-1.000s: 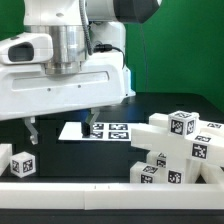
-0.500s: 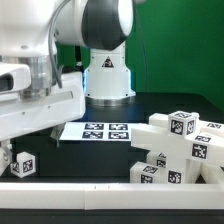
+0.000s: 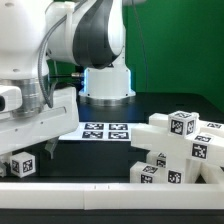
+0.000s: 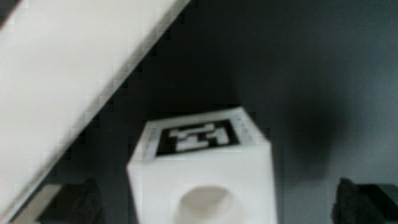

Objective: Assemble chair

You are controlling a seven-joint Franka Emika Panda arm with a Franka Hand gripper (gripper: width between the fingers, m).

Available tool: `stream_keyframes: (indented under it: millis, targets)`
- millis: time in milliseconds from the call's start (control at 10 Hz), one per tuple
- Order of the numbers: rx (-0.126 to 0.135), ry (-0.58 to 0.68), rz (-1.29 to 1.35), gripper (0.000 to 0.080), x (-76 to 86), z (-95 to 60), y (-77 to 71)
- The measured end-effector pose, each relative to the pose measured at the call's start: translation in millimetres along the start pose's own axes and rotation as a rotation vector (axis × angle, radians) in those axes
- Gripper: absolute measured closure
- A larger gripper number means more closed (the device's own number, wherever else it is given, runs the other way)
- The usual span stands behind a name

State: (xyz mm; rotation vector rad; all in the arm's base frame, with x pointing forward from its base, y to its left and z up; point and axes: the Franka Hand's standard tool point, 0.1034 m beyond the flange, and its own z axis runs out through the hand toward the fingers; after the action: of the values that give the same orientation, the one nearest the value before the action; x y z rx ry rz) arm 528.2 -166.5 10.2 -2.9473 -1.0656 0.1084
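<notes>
**Arm swings to the lone tagged block, away from the chair parts**

In the last second the arm has moved from above the marker board (image 3: 107, 130) over to the exterior view's left, and it has come lower. Now the tool (image 3: 38, 152) hangs just beside a small white block (image 3: 22, 165) that stands near the white rail (image 3: 70, 188) at the front edge of the tabletop (image 3: 110, 158). One dark finger (image 3: 51, 151) shows close to the block; the other I cannot see from the room side.

In the wrist view the same block (image 4: 201, 165) stands upright between two dark fingertips (image 4: 71, 203), one at each side and both apart from it. So the tool is spread wide and pinches nothing at this moment. I judge that a grasp of this block is being prepared, and that the fingers are already low enough to close.

The chair parts (image 3: 178, 150), chunky white pieces piled together, lie well apart from the block, at the exterior view's right. They have not moved in this second.

No brand and no readable writing is visible. The only marks are square black-and-white tags: on the block, on the marker board and on the chair parts. They are patterns, not letters.
</notes>
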Motion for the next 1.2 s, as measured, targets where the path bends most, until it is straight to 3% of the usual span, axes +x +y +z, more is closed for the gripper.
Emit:
stream_keyframes:
  millis: [200, 300, 400, 500, 600, 700, 800, 1100, 1200]
  targets:
    - [0.0, -0.001, 0.035, 0.0402, -0.6, 0.3, 0.1]
    - [0.001, 0.0, 0.073, 0.0402, -0.5, 0.4, 0.0]
    - [0.0, 0.003, 0.189, 0.0518, -0.3, 0.2, -0.4]
    - [-0.013, 0.028, 0.398, 0.0518, -3.6, -0.8, -7.3]
    - [0.014, 0.027, 0.573, 0.0518, -10.4, 0.7, -20.7]
    - [0.059, 0.028, 0.785, 0.0518, -18.1, 3.3, -32.2]
    - [0.074, 0.032, 0.959, 0.0518, -15.7, -0.1, -34.3]
    - [0.073, 0.03, 1.073, 0.0518, -16.1, 1.7, -37.5]
    - [0.061, 0.042, 1.074, 0.0517, -20.1, 4.2, -52.7]
